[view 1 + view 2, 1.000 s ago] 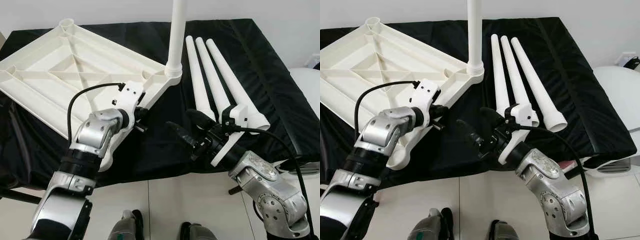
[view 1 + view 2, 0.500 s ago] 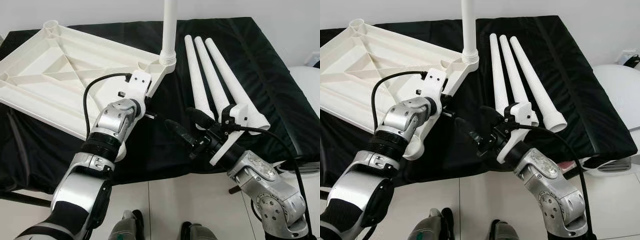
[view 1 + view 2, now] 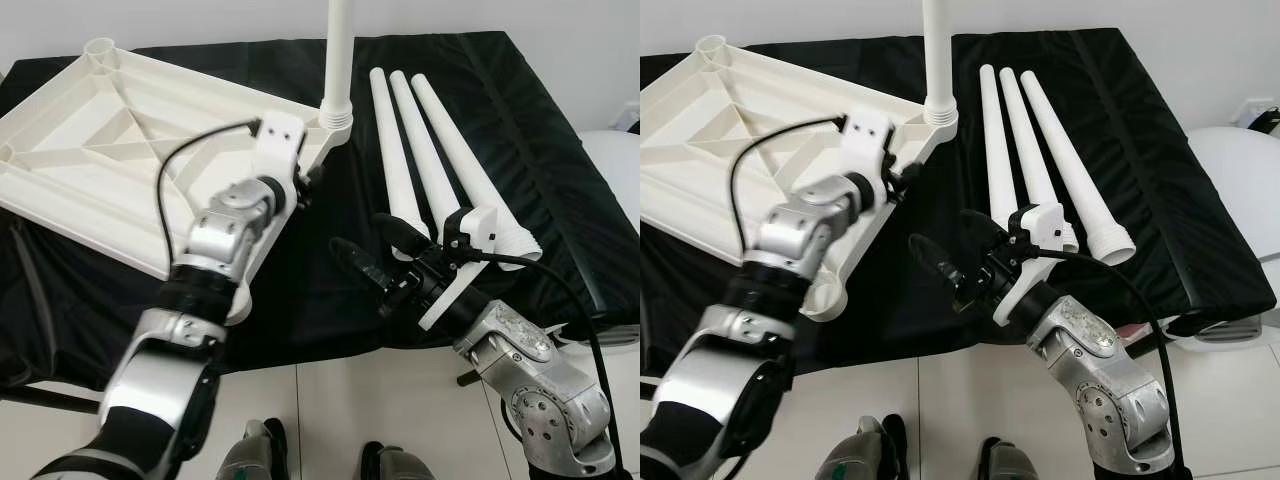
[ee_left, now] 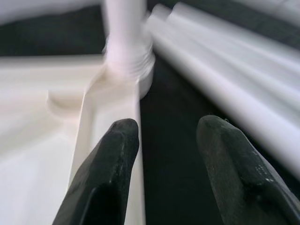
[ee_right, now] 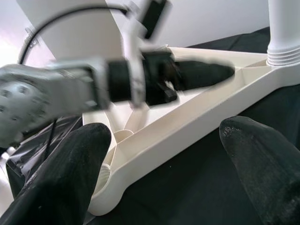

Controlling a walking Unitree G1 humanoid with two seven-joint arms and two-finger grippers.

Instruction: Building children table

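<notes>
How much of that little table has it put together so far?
One leg already stands screwed into a corner of the upside-down tabletop. Right now the left gripper hovers open over the tabletop's edge near that leg, and the right gripper waits open above the black cloth. Three loose legs lie side by side, not yet fitted.

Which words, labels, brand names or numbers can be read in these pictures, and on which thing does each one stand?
None can be read: the white tabletop, its fitted leg, the three loose legs, the black cloth and both grippers, left and right, carry no visible text.
</notes>
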